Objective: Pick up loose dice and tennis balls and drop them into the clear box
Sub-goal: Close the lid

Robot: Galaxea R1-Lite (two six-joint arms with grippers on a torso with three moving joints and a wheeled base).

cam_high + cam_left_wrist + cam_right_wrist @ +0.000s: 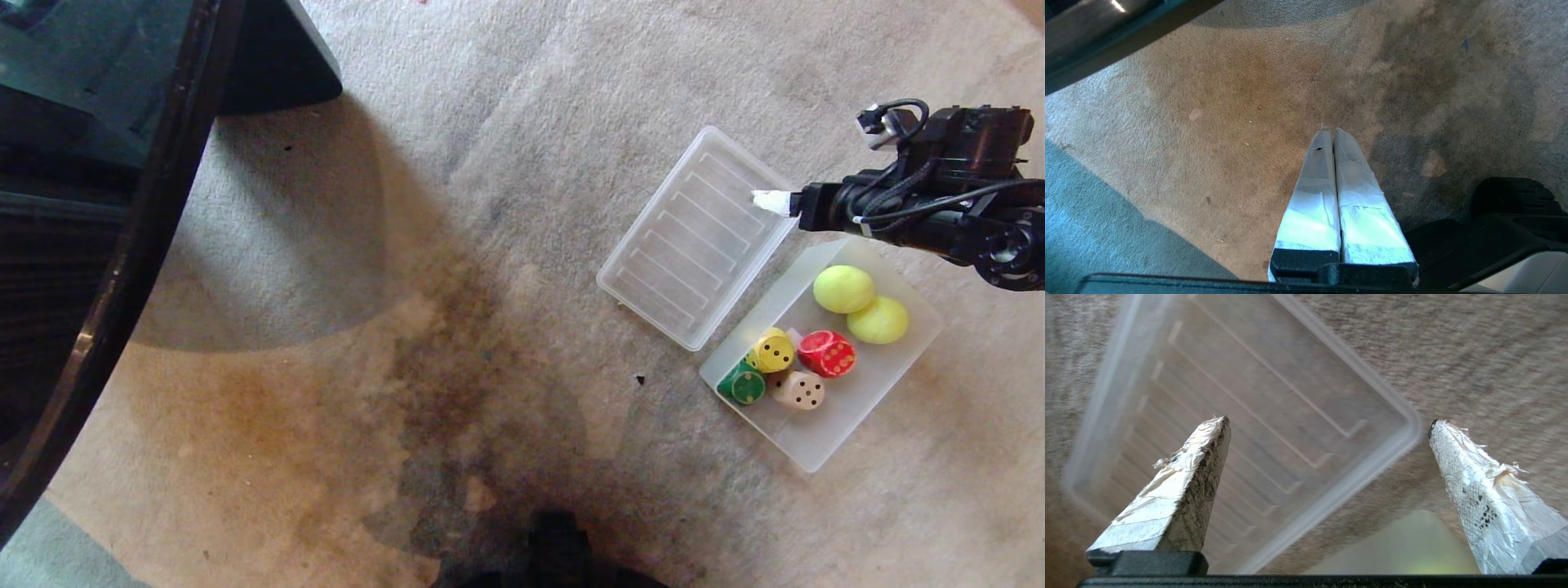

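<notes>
All 4 dice (788, 371) and 2 tennis balls (861, 304) sit in the clear box (824, 445), just below the right gripper (1327, 424), jaws wide, empty, over the lid (694, 237).

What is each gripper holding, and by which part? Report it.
Nothing is held. The right gripper is open and empty above the lid; the left gripper is shut on nothing over the carpet. All dice and balls lie in the clear box.

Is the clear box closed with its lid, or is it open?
Open. The clear box has no cover on it, and the ribbed lid lies flat on the carpet beside it.
</notes>
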